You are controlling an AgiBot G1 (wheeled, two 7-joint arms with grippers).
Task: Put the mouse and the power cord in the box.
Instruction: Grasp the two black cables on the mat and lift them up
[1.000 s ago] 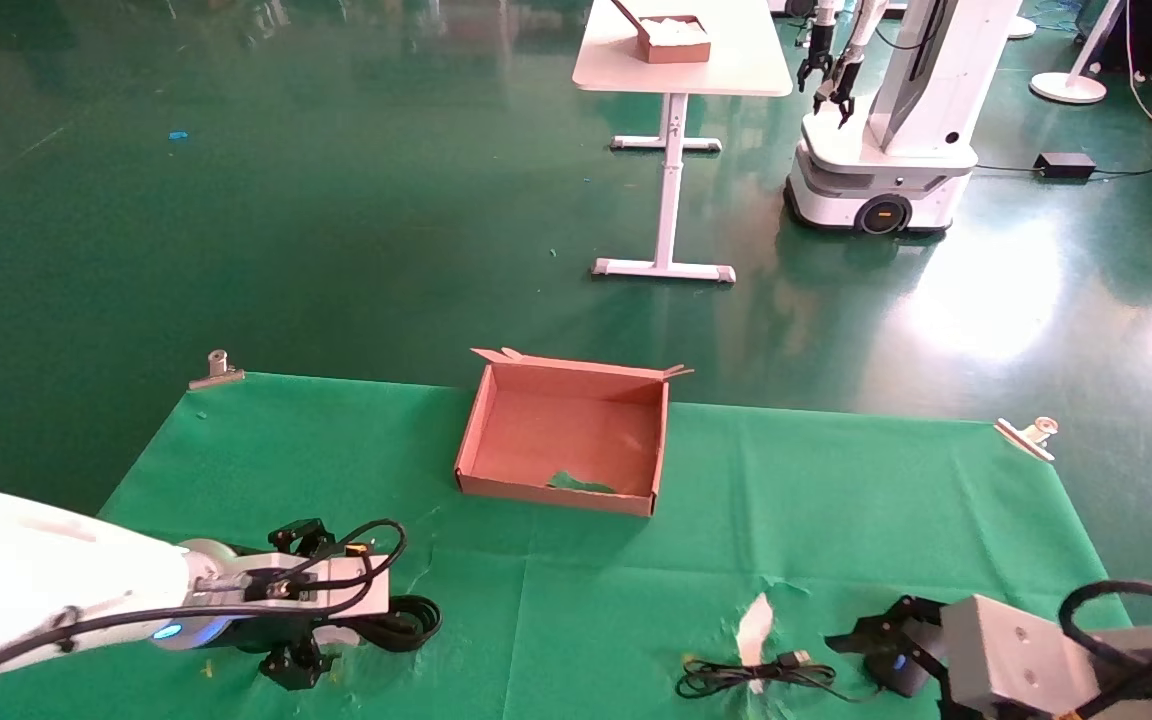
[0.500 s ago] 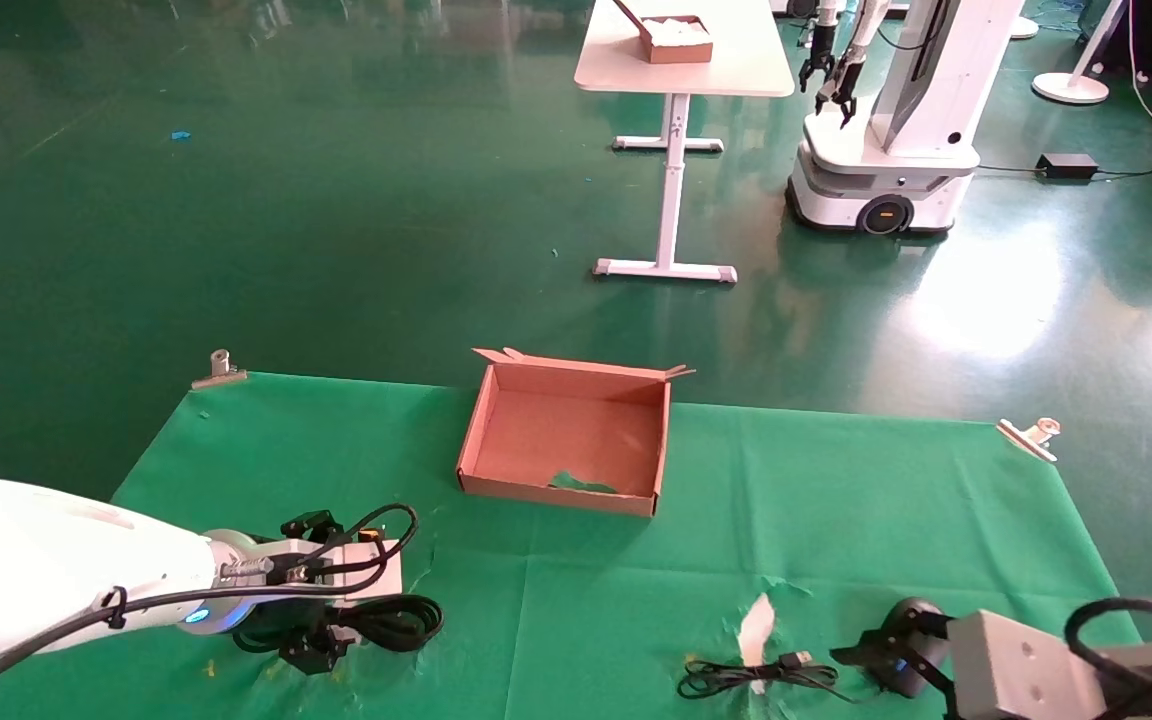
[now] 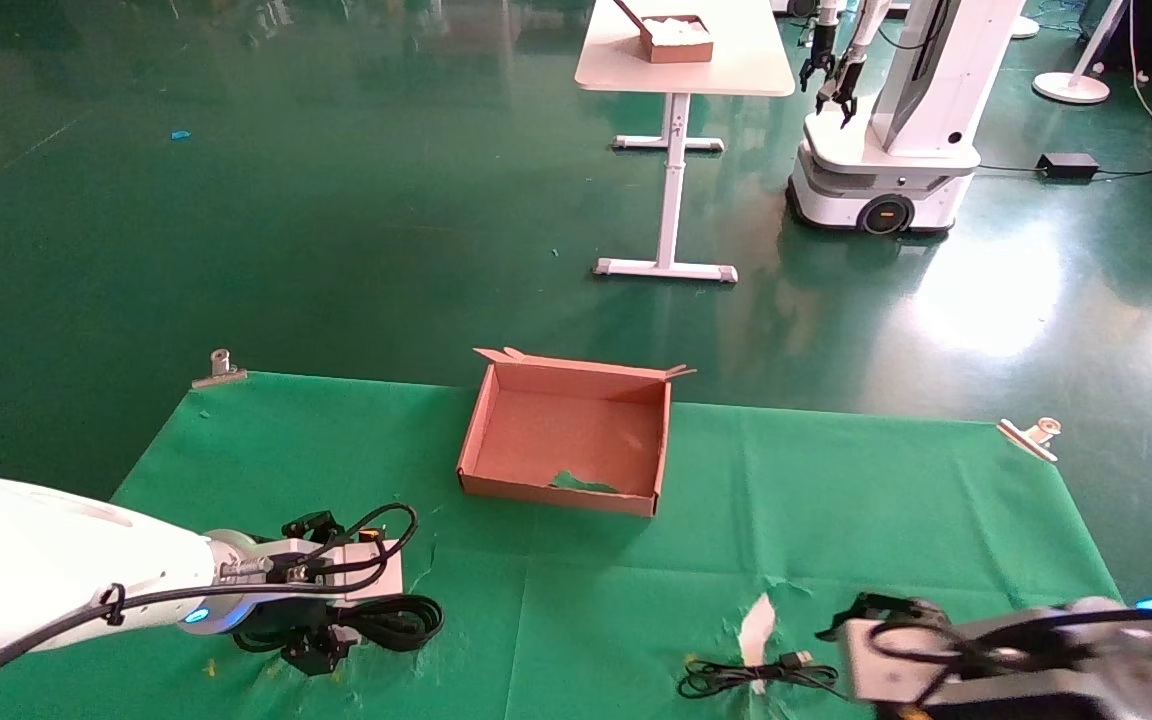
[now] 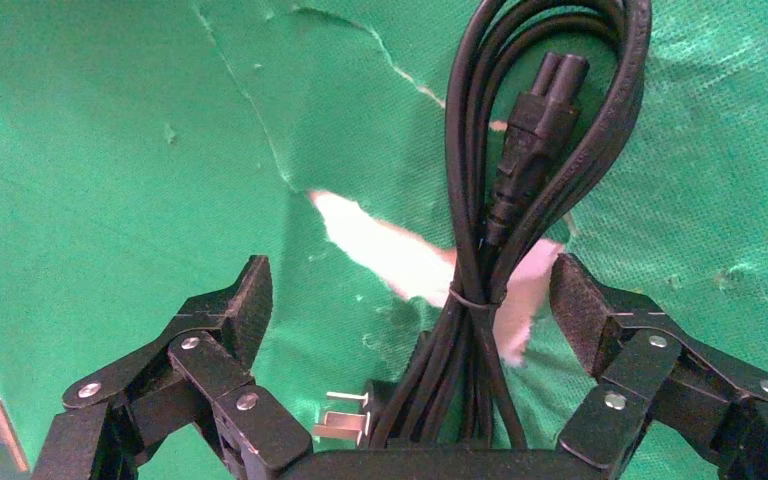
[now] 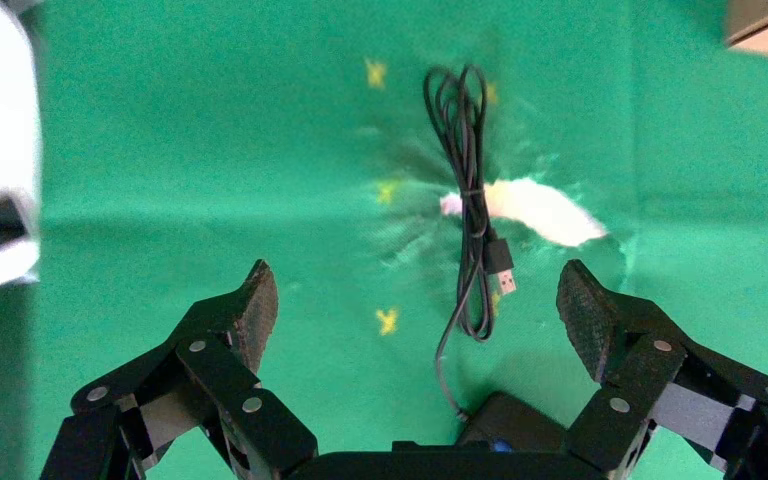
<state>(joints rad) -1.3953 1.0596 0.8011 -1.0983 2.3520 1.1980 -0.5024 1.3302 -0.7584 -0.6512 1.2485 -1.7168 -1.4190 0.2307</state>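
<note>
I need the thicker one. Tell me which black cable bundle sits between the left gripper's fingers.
The power cord, between the left gripper's open fingers; the mouse's cable lies on the right.

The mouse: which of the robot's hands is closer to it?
Right. The right hand hangs open directly over the mouse; the left hand is across the table, over the power cord.

Your robot's arms are glossy white with blue-lit rings, looped black cables, and black silver-screwed gripper fingers (image 4: pixel 225 325).
</note>
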